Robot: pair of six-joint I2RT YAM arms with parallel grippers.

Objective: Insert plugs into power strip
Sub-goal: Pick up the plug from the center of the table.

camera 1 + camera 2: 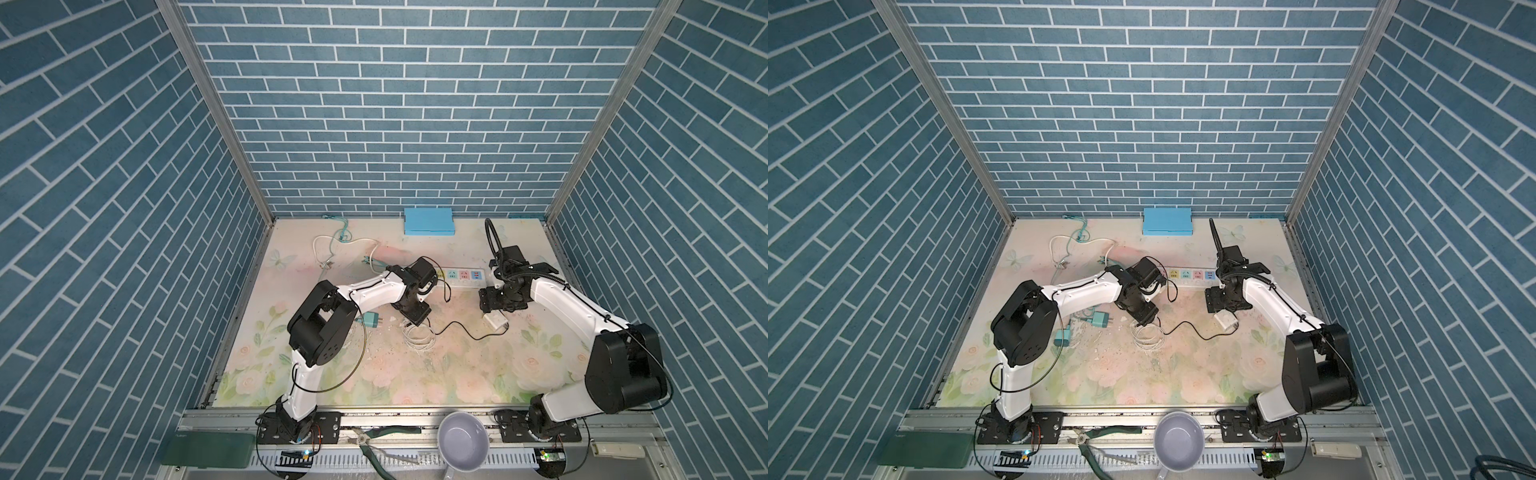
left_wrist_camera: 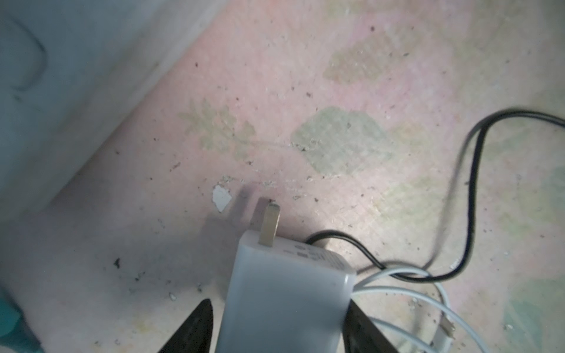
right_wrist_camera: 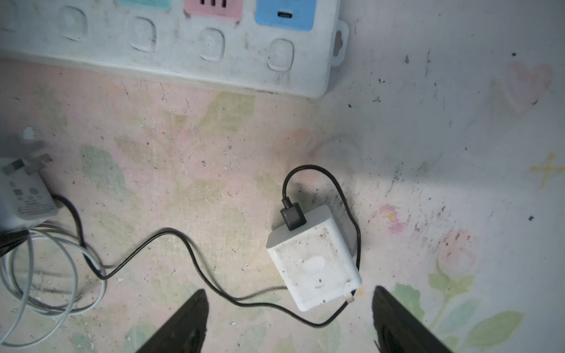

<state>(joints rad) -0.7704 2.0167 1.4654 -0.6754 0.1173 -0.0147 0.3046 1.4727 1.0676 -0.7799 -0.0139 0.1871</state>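
Left gripper [image 2: 279, 302] straddles a white plug [image 2: 284, 275], not yet tight; right gripper [image 3: 289, 290] hangs wide. Black cable [image 1: 452, 322] from 3 o'clock touches the plug; lifting could snag it.

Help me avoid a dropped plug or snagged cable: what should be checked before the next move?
1. Left gripper straddles the white cube plug with the white cable: ok.
2. Grip closed on it: not ok; table shows beside one finger.
3. Its metal prongs aimed at a socket: not ok; they point along the table.
4. Long white power strip, pastel socket faces in view empty: ok.
5. Thin black cable clear of that plug: not ok; it crosses the white cable.
6. Right gripper open above the other white cube plug: ok.
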